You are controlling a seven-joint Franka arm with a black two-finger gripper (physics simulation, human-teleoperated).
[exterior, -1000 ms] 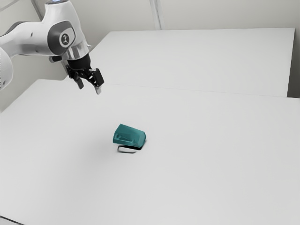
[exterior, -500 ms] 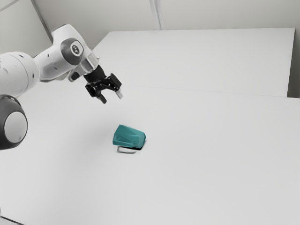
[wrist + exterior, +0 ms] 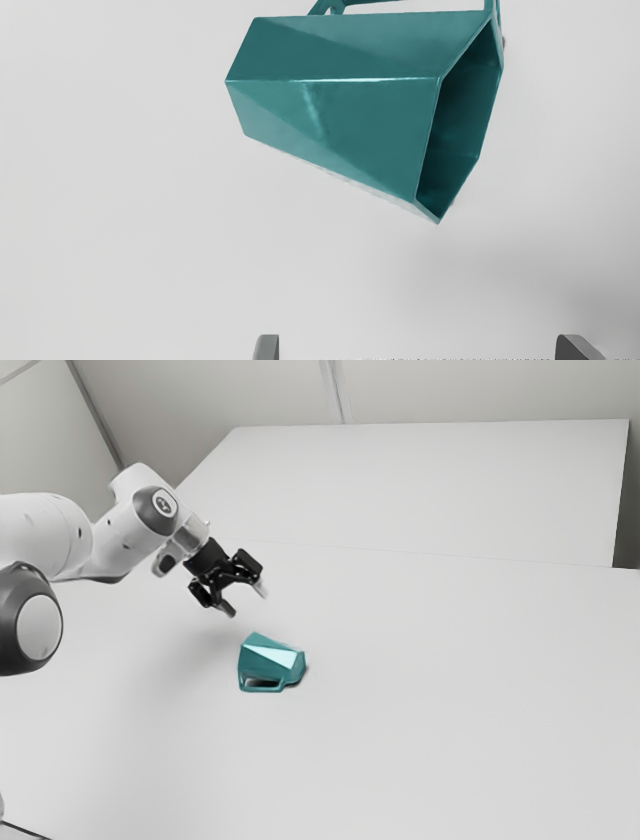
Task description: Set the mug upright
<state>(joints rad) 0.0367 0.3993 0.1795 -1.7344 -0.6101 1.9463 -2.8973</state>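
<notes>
Well, a broad white desk (image 3: 460, 700) spreads out before me, and over it a white arm (image 3: 118, 550) with dark joint caps reaches in from the exterior view's left. Its black jaws hang spread wide, tilted, above the desk and near the mug. That teal, faceted mug (image 3: 268, 657) lies on its side on the desk, mouth (image 3: 457, 115) open, with its looped handle (image 3: 262, 689) on the side farther from the jaws.
</notes>
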